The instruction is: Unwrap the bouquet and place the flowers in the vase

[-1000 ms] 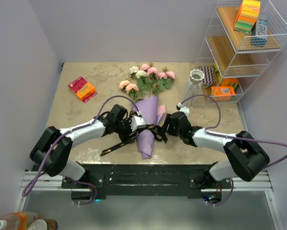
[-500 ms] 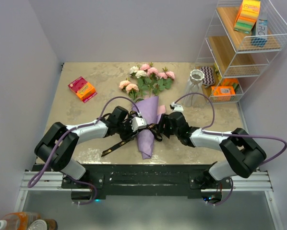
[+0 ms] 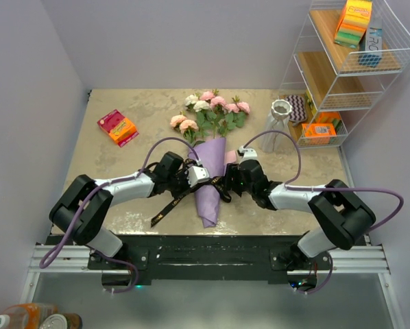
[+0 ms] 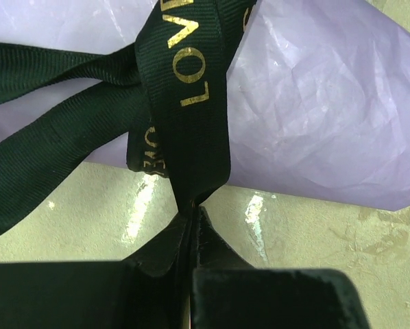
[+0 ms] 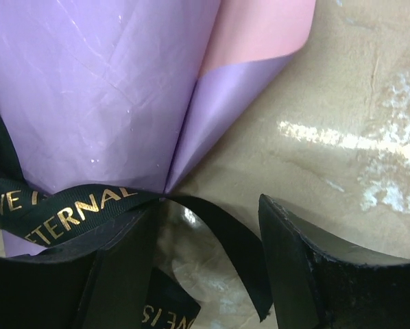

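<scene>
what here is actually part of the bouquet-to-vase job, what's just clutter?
Job: bouquet, black ribbon, white ribbed vase, left claw (shut on the ribbon), right claw (open).
Clutter: pink-orange packet, wire rack, sponge pack, orange box.

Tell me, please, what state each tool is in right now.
Left tool: closed, pinching the black ribbon.
Right tool: open, holding nothing.

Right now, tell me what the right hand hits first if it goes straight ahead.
Probably the black ribbon lying between the open fingers of the right hand, with the purple paper of the bouquet just beyond; depth is unclear.
</scene>
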